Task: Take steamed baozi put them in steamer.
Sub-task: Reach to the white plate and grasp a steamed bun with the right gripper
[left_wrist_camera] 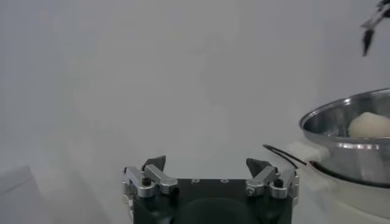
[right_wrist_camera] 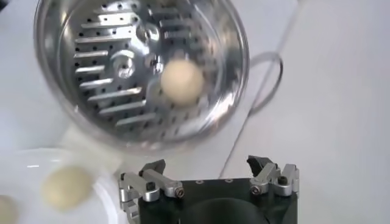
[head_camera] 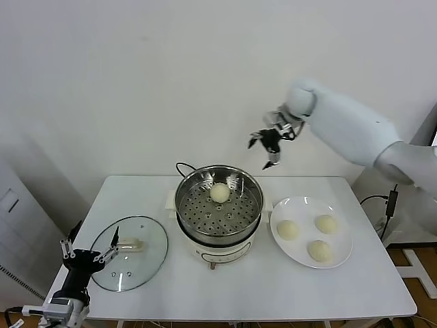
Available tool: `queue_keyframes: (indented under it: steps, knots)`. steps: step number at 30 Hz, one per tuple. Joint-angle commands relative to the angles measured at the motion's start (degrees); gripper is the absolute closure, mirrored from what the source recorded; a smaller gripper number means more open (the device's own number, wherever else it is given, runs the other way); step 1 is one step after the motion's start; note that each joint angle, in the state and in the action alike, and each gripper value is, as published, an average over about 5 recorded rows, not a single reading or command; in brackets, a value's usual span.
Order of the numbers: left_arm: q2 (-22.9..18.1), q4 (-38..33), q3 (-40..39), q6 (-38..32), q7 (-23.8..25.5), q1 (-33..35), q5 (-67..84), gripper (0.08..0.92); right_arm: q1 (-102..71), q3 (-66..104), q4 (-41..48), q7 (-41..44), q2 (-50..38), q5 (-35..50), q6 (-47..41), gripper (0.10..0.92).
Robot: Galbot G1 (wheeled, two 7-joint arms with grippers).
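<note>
Black right gripper raised above steamer

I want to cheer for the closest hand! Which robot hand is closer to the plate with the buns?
Right. The right gripper hangs open above the steamer, beside the plate. The left gripper waits across the table by the glass lid.

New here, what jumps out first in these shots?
The shiny steamer at the table's center, with one bun lying on its perforated floor. The right gripper hangs open and empty above the steamer's back rim. Three more buns sit on the white plate to its right; the glass lid lies flat at left, by the parked, open left gripper.
</note>
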State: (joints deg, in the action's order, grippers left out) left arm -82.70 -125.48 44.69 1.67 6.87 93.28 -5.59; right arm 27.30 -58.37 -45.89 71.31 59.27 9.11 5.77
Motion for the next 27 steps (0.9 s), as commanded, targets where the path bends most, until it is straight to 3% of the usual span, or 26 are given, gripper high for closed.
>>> queue_keyframes:
  steps: [1, 10, 27]
  knots:
    - [-0.3, -0.2, -0.2, 0.2, -0.3, -0.3, -0.2, 0.177, -6.2, 0.6, 0.5, 1.4, -7.6, -1.0, -7.8, 0.203]
    - [-0.4, -0.1, 0.1, 0.1, -0.3, 0.2, -0.6, 0.177, -19.3, 5.6, -7.6, -0.9, -10.5, -4.6, -7.4, 0.203]
    - [0.0, 0.3, 0.7, -0.1, -0.2, 1.2, -0.6, 0.177, -24.7, 9.1, -6.0, -2.8, -8.1, -8.3, -6.7, 0.203]
